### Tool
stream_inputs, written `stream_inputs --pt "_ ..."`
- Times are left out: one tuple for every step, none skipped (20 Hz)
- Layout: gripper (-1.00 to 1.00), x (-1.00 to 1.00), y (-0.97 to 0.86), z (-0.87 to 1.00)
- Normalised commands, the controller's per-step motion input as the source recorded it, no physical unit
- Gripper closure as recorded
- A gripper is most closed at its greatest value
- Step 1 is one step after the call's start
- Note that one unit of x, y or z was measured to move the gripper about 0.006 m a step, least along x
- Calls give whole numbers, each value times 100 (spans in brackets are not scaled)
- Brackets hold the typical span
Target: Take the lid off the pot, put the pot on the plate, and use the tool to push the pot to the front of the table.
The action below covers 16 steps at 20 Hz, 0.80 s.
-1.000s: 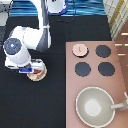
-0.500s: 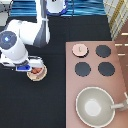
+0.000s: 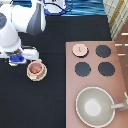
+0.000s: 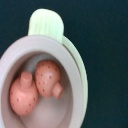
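The pale-pink pot (image 3: pixel 36 69) stands without its lid on the cream plate (image 3: pixel 42 76), on the black table (image 3: pixel 55 100) at the exterior view's left. The wrist view looks down into the pot (image 4: pixel 35 105), which holds two spotted pink pieces, with the plate's rim (image 4: pixel 81 75) beside it. A pale cream-green rounded tab (image 4: pixel 47 24) sticks out past the pot's rim; I cannot tell what it is. The lid (image 3: pixel 79 49) lies on the stove's top-left burner. My gripper (image 3: pixel 18 59) hangs just left of the pot and a little toward the top. The tool does not show in the exterior view.
The pinkish-brown stove (image 3: pixel 95 60) fills the exterior view's right, with three black burners (image 3: pixel 103 50) bare. A large grey-beige sink (image 3: pixel 95 106) with a tap sits at the bottom right. My arm (image 3: pixel 20 25) crosses the top left.
My arm and gripper have risen almost straight up, away from the pot. The pot, plate and lid have stayed where they were.
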Motion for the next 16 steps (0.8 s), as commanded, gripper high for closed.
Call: stream_inputs --pt "-100 -53 -44 34" --pt "-100 -53 -44 33" --pt "-100 -53 -43 33" --pt "-100 -53 -43 33" --pt "-100 -54 -42 33" --pt "-100 -54 -43 35" --pt "-100 -55 -42 35" --pt "-100 -55 -42 35" --pt "-100 -55 -42 33" --pt "-100 -55 -42 32" --pt "-100 -61 -40 17" --pt "-100 -62 -41 17" --pt "-100 -62 -41 16" --pt "-100 -62 -40 15" --pt "-100 -61 -40 15" --pt "-100 -67 -41 2"
